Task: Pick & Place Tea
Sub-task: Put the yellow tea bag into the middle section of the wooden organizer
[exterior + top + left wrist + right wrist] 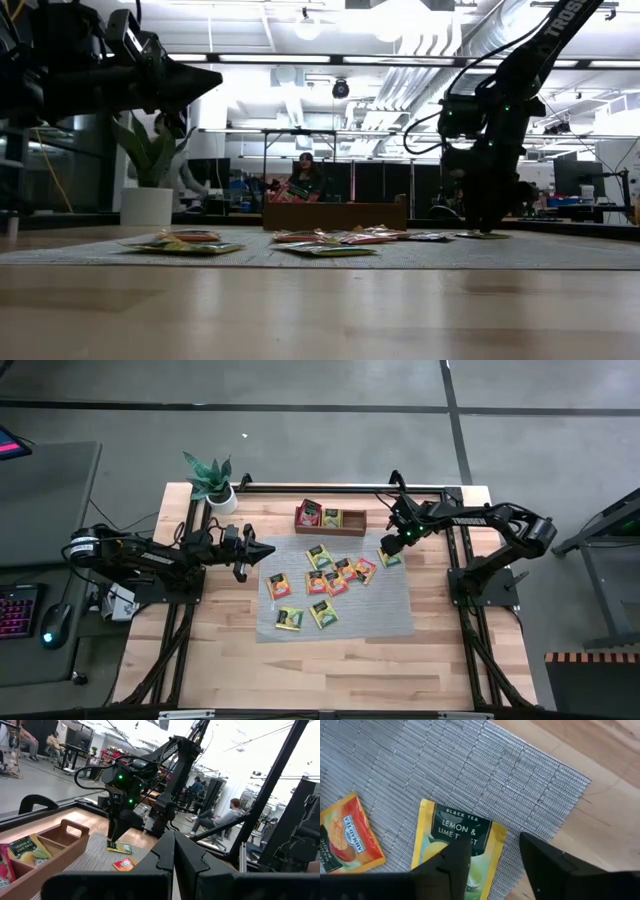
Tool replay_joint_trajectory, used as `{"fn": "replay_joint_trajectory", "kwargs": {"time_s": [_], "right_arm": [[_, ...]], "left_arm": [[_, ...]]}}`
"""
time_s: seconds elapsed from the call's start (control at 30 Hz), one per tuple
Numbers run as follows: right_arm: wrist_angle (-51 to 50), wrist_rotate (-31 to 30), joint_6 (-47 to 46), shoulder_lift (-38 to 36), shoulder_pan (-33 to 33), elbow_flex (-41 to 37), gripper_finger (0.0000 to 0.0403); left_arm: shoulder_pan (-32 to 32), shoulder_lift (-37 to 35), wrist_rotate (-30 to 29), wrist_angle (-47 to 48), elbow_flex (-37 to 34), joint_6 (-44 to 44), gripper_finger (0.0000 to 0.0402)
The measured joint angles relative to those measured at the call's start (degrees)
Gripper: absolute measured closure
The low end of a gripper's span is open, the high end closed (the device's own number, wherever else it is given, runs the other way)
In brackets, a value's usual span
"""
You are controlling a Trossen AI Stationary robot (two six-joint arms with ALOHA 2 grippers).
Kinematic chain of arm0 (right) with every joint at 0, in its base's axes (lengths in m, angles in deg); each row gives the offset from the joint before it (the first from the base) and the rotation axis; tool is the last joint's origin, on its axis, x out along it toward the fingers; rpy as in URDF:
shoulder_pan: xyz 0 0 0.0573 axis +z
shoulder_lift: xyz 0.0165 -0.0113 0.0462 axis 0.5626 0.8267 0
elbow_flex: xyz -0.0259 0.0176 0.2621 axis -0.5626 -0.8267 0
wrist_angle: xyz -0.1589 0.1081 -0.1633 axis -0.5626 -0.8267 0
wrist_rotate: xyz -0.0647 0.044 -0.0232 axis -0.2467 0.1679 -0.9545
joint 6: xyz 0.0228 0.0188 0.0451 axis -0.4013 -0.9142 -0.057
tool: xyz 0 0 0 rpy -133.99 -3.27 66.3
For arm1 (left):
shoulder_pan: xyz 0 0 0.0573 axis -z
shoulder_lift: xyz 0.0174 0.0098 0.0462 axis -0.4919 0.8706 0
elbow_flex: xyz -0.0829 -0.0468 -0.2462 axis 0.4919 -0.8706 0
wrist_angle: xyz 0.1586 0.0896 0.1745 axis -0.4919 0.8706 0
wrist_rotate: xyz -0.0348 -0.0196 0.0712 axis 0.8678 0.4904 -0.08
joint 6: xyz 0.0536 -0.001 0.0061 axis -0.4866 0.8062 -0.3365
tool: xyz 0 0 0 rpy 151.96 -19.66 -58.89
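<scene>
- Two dark arms are seen over the wooden surface (330, 670), one from each side.
- Most of the surface's middle is covered by a grey woven mat (390, 615), on which the loose tea sachets (325, 582) are scattered in a cluster.
- At the far edge of the mat a brown wooden tray (331, 519) is set, with a few sachets already lying in its compartments.
- Near the far left corner a potted plant (214, 482) is placed.
- The left tool (262, 552) is held above the mat's left edge with its fingers pressed together, holding nothing.
- The right tool (492, 865) is lowered, fingers spread, astride a yellow lemon-and-lime sachet (457, 842) at the mat's right edge; an orange sachet (347, 837) lies beside it.
</scene>
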Motion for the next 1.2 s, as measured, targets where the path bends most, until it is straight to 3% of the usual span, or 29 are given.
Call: {"fn": "replay_joint_trajectory", "kwargs": {"time_s": [0.5, 0.83, 1.2], "right_arm": [[-0.2, 0.4, 0.3, 0.1, 0.0, 0.0, 0.0397], [-0.7, 2.7, 0.8, -0.8, 0.0, 0.4, 0.0402], [-2.7, 2.3, 0.4, -11.3, 0.1, 5.5, 0.0402]], "left_arm": [[0.0, 0.0, -0.1, 1.2, 0.0, 0.0, 0.0402], [0.0, 0.0, -0.1, 1.4, 0.0, 0.0, 0.0402], [0.0, 0.0, -0.2, 1.4, 0.0, 0.0, 0.0402]]}}
